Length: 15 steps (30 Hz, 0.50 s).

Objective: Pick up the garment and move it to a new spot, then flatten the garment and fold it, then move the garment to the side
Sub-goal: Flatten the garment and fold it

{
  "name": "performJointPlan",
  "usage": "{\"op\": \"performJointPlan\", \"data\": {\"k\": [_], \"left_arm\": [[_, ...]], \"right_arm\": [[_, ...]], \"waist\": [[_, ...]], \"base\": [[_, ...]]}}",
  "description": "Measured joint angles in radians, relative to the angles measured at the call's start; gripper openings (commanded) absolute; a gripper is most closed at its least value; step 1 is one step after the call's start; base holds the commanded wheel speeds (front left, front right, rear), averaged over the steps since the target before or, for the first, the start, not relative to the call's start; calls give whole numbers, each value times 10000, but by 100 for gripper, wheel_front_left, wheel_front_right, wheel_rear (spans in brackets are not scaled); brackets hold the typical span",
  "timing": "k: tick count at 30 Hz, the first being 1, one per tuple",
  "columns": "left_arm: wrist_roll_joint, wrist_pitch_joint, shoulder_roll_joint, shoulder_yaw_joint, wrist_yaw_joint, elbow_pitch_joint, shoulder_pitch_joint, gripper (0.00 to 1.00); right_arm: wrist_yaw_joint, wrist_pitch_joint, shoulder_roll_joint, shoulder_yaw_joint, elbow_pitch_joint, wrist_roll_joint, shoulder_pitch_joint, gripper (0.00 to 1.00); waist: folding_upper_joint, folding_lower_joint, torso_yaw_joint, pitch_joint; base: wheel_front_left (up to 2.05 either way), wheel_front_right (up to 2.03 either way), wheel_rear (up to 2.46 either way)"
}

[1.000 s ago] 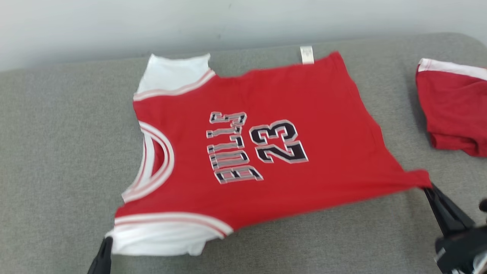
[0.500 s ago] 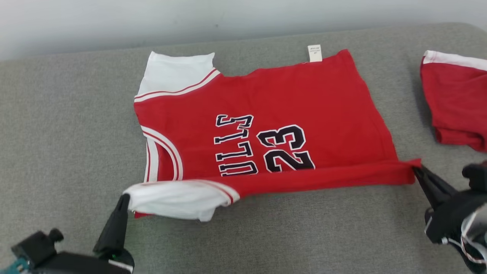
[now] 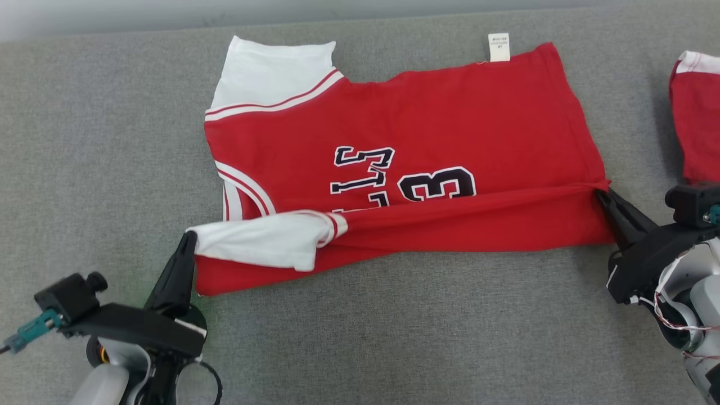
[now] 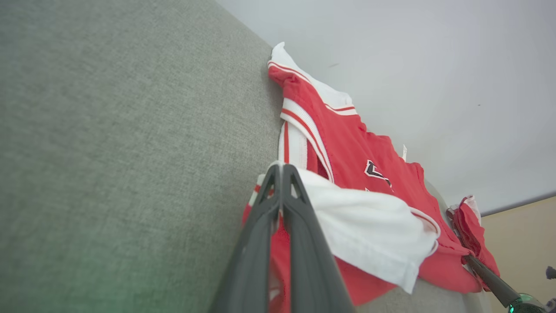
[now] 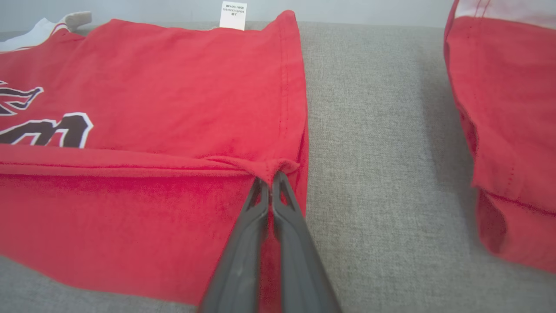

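A red jersey [image 3: 427, 118] with white sleeves and dark lettering lies on the grey surface [image 3: 394, 337], its near long edge lifted and turned over onto the front. My left gripper [image 3: 188, 236] is shut on the white sleeve [image 3: 259, 242] at the near left corner; the left wrist view shows the left gripper [image 4: 281, 166] pinching that sleeve's [image 4: 369, 226] edge. My right gripper [image 3: 599, 194] is shut on the jersey's near right hem corner, and in the right wrist view my right gripper [image 5: 270, 176] clamps a bunched bit of red hem above the jersey [image 5: 152, 87].
A second red garment with white trim [image 3: 697, 112] lies at the right edge, close to my right arm, and it is also in the right wrist view [image 5: 504, 108]. A pale wall runs behind the grey surface's far edge. Bare grey fabric stretches to the left and front.
Both grippers have carried the jersey's near edge away from me, folding it further over the lettering. The head camera has tilted down, so the whole scene has shifted.
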<state>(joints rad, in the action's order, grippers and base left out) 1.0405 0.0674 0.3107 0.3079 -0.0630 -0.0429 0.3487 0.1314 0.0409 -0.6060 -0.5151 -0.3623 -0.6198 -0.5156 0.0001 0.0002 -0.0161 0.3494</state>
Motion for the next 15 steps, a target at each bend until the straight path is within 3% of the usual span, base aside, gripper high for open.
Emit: {"op": "performJointPlan", "data": {"k": [2,3,5,7,8,9,10,11,12,15], "left_arm": [[-203,151,-75,59,119,-416,332,0],[-255,359,-176,84,311,-755,622,7],[-318,443,-188,109,439,-892,741,3],[-460,617,-217,205,625,-1325,970,7],[-460,617,-217,205,625,-1325,970,15],[-548,667,-205,255,658,-1444,1040,29],[-614,711,-205,284,675,-1546,1071,74],[-677,769,-215,301,688,-1638,1079,100],[-757,849,-211,313,704,-1699,1083,100],[-851,1099,-174,286,685,-1659,971,100]], "right_arm": [[0,-230,42,-186,-291,82,-246,0],[0,-635,104,-244,-608,257,-467,0],[0,-832,127,-282,-763,318,-575,0],[0,-1369,286,-462,-1271,397,-877,0],[0,-1369,286,-462,-1271,397,-877,0],[0,-1488,341,-560,-1421,399,-937,2],[0,-1664,410,-614,-1551,397,-976,31],[0,-1804,451,-673,-1703,399,-1032,62],[0,-2025,477,-725,-1820,407,-1096,100],[0,-2646,552,-671,-2052,476,-1135,100]], "waist": [[0,0,21,95],[1,0,30,176],[1,0,26,208],[0,-1,-17,257],[0,-1,-17,257],[0,-2,-35,260],[0,-1,-50,258],[0,-2,-60,244],[0,-1,-65,223],[1,-1,-70,96]], "base": [[0,0,0],[0,0,0],[0,0,0],[0,0,0],[0,0,0],[0,0,0],[0,0,0],[0,0,0],[0,0,0],[0,0,0]]}}
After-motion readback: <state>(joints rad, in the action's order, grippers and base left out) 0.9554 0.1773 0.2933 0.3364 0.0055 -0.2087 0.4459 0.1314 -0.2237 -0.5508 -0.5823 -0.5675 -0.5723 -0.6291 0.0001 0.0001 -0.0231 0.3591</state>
